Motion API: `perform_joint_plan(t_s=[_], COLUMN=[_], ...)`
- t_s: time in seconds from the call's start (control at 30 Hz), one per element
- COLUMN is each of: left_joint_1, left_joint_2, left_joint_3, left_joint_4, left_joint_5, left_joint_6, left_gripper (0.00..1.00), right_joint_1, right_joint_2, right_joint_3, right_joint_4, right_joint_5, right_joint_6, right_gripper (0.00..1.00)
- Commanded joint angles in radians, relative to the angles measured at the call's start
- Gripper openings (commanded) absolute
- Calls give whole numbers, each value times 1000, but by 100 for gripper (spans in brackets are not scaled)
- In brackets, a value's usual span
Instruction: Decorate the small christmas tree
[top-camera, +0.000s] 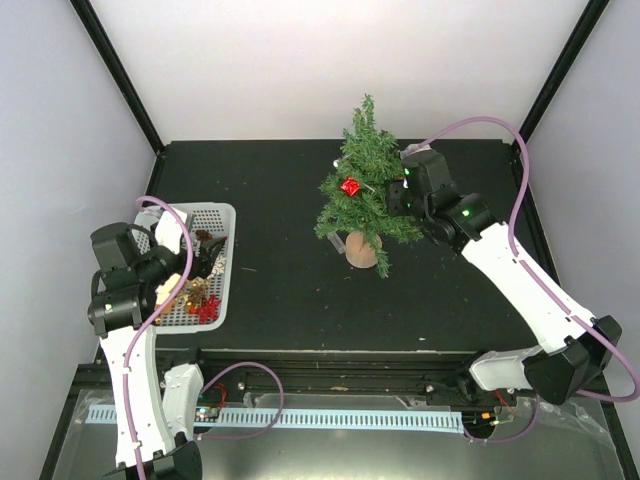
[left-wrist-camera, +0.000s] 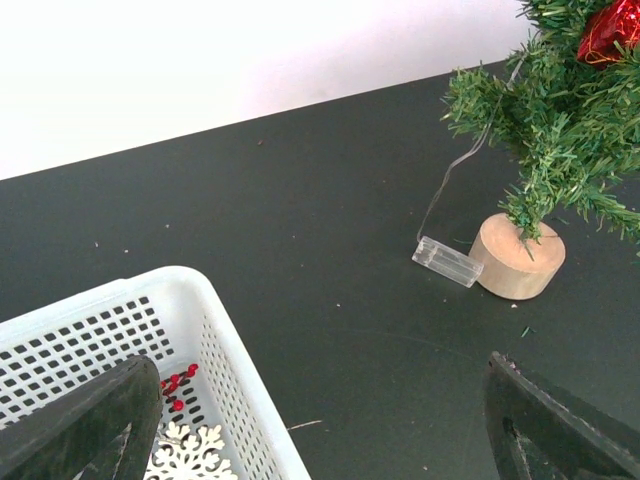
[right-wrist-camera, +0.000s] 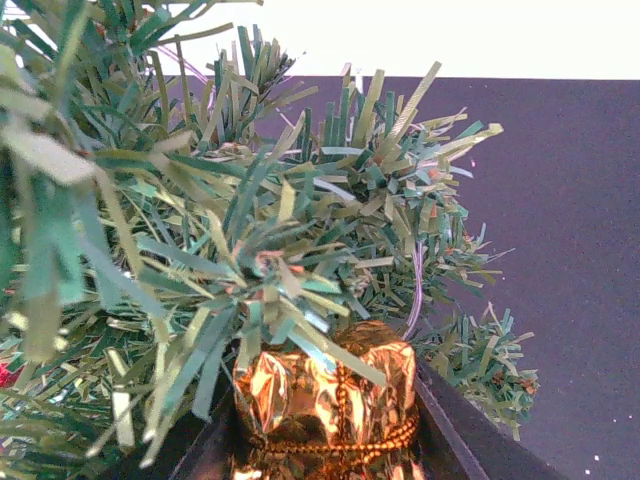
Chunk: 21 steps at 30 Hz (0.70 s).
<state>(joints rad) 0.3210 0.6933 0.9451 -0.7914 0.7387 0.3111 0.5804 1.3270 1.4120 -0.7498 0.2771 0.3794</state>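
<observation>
Upright toward the far middle of the bench (top-camera: 290, 300): the small christmas tree (top-camera: 365, 190), on its tan stump (top-camera: 362, 250), already carrying a red ornament (top-camera: 350, 186) on the left side. Pushed into the right-hand branches: the right gripper (right-wrist-camera: 330, 450), clamped on a gold foil gift ornament (right-wrist-camera: 325, 385) and held deep among the needles, probably so as to lodge it on a twig before letting go. Above the white basket (top-camera: 222, 212) at the near left: the left gripper (left-wrist-camera: 320, 430), spread wide with nothing between the fingers, likely poised to pick the next piece, with a white snowflake (left-wrist-camera: 185, 452) and red berries (left-wrist-camera: 175, 385) just below. Just beside the stump: a clear battery box (left-wrist-camera: 447, 261), thin wire running up into the branches.
</observation>
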Motion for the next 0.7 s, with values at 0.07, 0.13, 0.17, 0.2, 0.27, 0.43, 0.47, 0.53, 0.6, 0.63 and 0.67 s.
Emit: perform_joint_plan(t_s=[0.07, 0.13, 0.17, 0.2, 0.27, 0.43, 0.47, 0.53, 0.6, 0.63, 0.67], left_joint_1=[10, 10, 10, 10, 11, 11, 10, 12, 13, 14, 14], left_joint_2=[-12, -14, -14, -15, -17, -22, -24, -27, -30, -30, -32], left_joint_3=[-5, -5, -4, -5, -4, -6, -7, -9, -10, -11, -11], left_joint_4=[13, 12, 12, 11, 10, 7, 8, 8, 6, 6, 6], left_joint_5=[28, 30, 30, 30, 32, 33, 33, 33, 33, 33, 34], left_joint_6=[12, 13, 13, 14, 14, 16, 16, 17, 19, 19, 19], left_gripper=[88, 88, 88, 89, 89, 88, 89, 89, 89, 89, 89], right_joint_1=[-8, -7, -8, -8, -8, -8, -8, -8, -8, -8, -8], right_joint_2=[-13, -20, -22, -24, -27, -39, -41, -44, -42, -40, -40], right_joint_3=[28, 32, 35, 36, 41, 46, 47, 51, 54, 55, 56], right_joint_4=[-18, -22, -27, -31, -38, -43, -42, -42, -45, -46, -47], right_joint_5=[-9, -12, -11, -11, -13, -17, -21, -25, -28, -27, -24], right_joint_6=[6, 7, 7, 7, 9, 12, 14, 19, 21, 22, 25], right_gripper=[41, 43, 43, 44, 47, 53, 54, 54, 54, 54, 54])
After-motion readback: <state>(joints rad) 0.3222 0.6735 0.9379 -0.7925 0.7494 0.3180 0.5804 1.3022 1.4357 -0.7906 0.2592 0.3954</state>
